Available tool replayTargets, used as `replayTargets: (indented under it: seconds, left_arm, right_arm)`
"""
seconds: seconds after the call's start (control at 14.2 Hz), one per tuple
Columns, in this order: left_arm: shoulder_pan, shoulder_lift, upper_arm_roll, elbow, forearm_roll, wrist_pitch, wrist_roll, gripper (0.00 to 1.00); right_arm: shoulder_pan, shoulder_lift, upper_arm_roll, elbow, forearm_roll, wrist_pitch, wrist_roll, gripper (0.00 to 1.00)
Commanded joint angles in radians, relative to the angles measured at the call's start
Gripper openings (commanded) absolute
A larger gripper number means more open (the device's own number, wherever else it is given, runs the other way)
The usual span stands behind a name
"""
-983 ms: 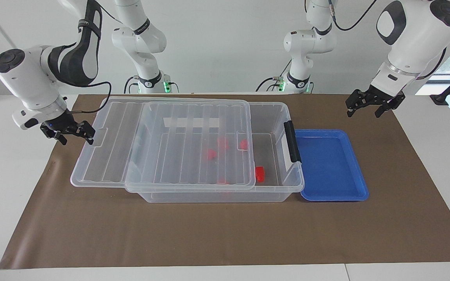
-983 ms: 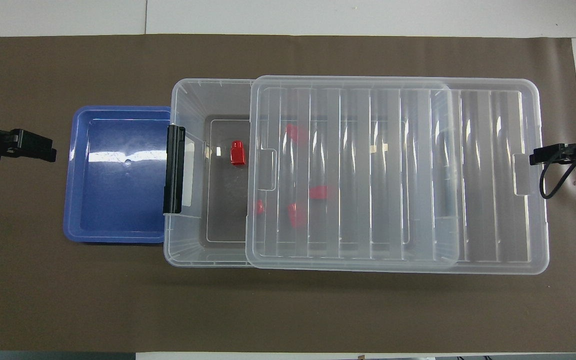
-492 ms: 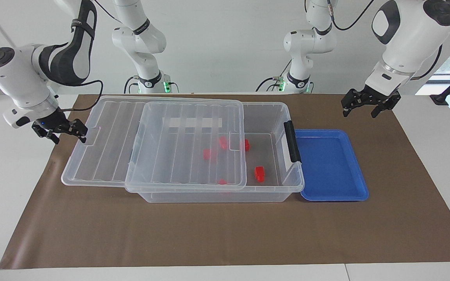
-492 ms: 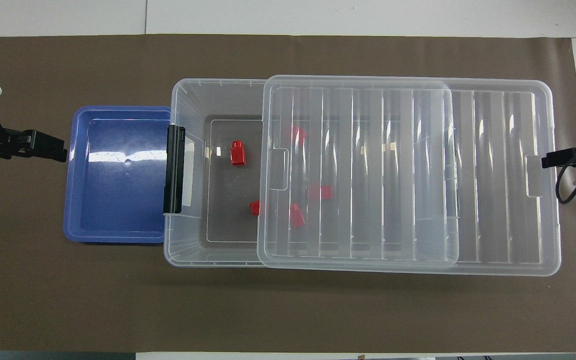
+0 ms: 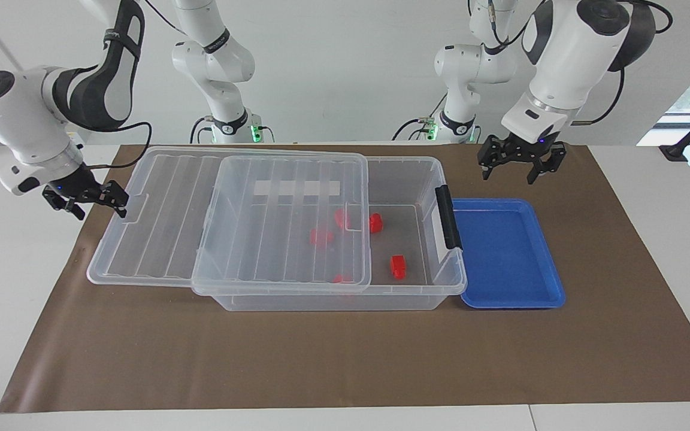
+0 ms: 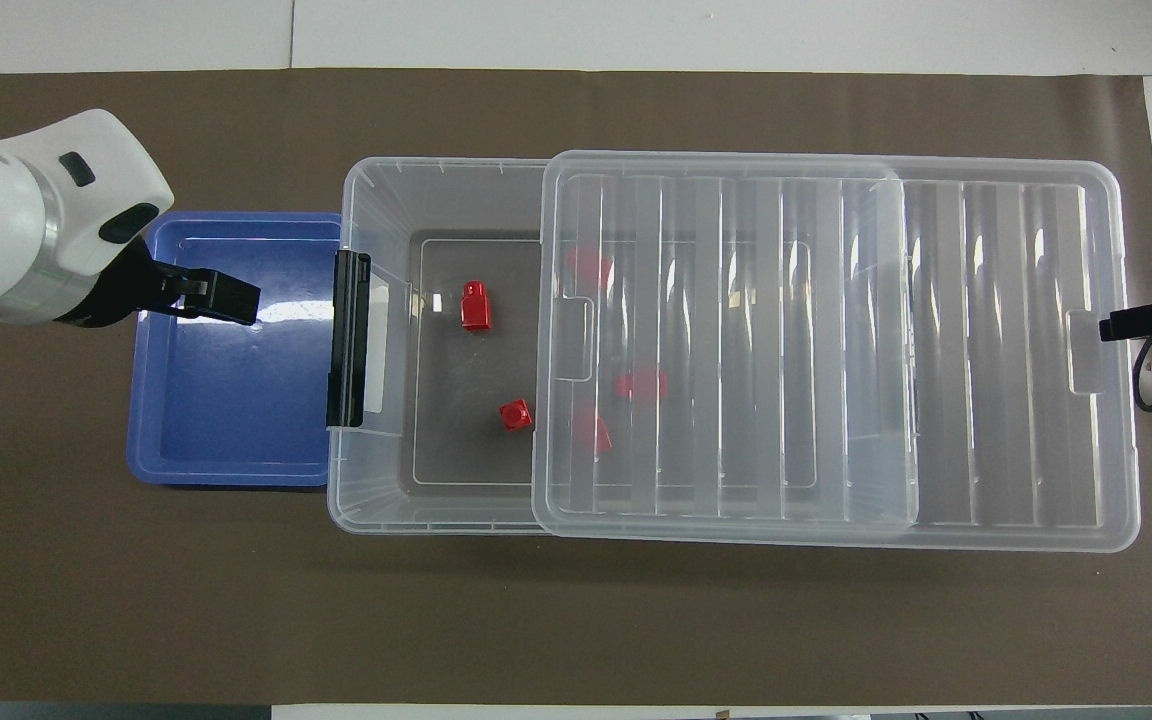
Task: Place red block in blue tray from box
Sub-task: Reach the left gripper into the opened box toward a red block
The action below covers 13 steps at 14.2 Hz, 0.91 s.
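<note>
Facing view: the lid (image 5: 225,215) has slid further toward the right arm's end since a second ago, so the box (image 5: 405,287) now stands open at the tray end. The right gripper (image 5: 88,200) hangs at the lid's end tab, fingers apart, nothing visibly clamped. 2 red blocks lie uncovered on the box floor; the red block (image 5: 398,266) nearest the blue tray (image 5: 507,293) sits well clear of the lid edge. The left gripper (image 5: 516,163), fingers apart and empty, has swung inward over the tray.

Overhead view: the left gripper (image 6: 211,293) now covers part of the tray (image 6: 226,470); earlier it was off its outer end. The red block (image 6: 476,306) and a second block (image 6: 515,415) are exposed, 3 more show blurred under the lid (image 6: 836,350). Judgement: access is won; picking comes next.
</note>
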Motion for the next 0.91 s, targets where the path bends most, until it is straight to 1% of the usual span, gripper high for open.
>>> replayTargets:
  seconds: [0.0, 0.28, 0.56, 0.84]
  left_arm:
    - [-0.082, -0.034, 0.01, -0.07, 0.0, 0.081, -0.089, 1.0]
    - [-0.165, -0.017, 0.01, -0.114, 0.0, 0.195, -0.165, 1.0]
    - [-0.228, 0.067, 0.01, -0.114, 0.0, 0.267, -0.246, 1.0]
    - [-0.239, 0.144, 0.01, -0.116, 0.0, 0.331, -0.286, 1.0]
  right_arm:
    - [-0.023, -0.012, 0.006, -0.018, 0.009, 0.023, -0.034, 1.0]
    - [-0.023, -0.012, 0.006, -0.018, 0.009, 0.023, -0.034, 1.0]
    - [-0.037, -0.012, 0.006, -0.015, 0.008, 0.023, -0.07, 1.0]
    - [-0.042, -0.012, 0.006, -0.014, 0.008, 0.023, -0.071, 1.0]
